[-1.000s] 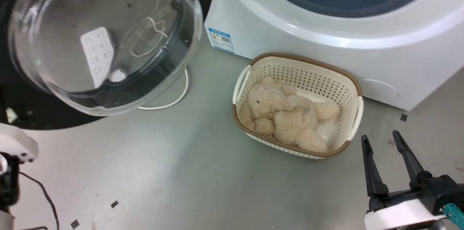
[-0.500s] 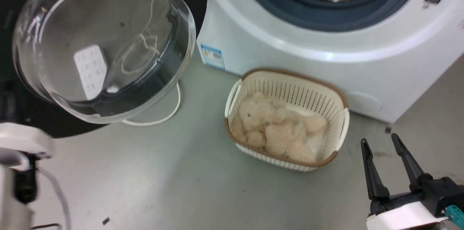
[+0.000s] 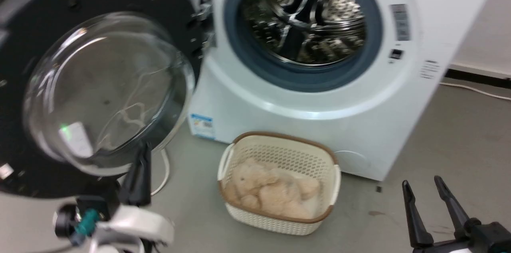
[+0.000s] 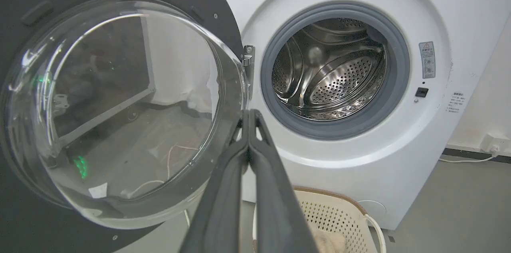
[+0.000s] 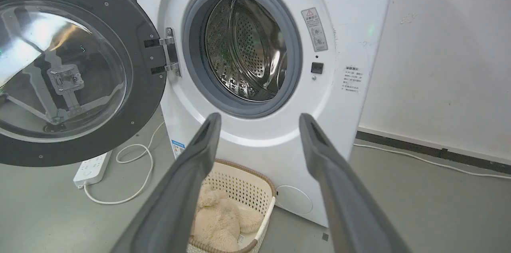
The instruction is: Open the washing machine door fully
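Presently our left pincer (image 4: 248, 112) presses its dark fingers (image 4: 223, 189) together on nothing, tips near the lower rim of the large round glossy black door with bulging glass bowl (image 4: 119, 105), swung wide open. Our right pincer (image 5: 259, 117) gapes wide, empty, facing the steel drum (image 5: 247, 45) of the white washing machine (image 5: 351, 37); a cream perforated basket (image 5: 243, 183) of beige plush (image 5: 217, 221) sits below it.

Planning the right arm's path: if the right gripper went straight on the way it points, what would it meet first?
Probably the washing machine's white front, just below the grey ring of the drum opening. The open right gripper aims there, above the basket; depth is uncertain.
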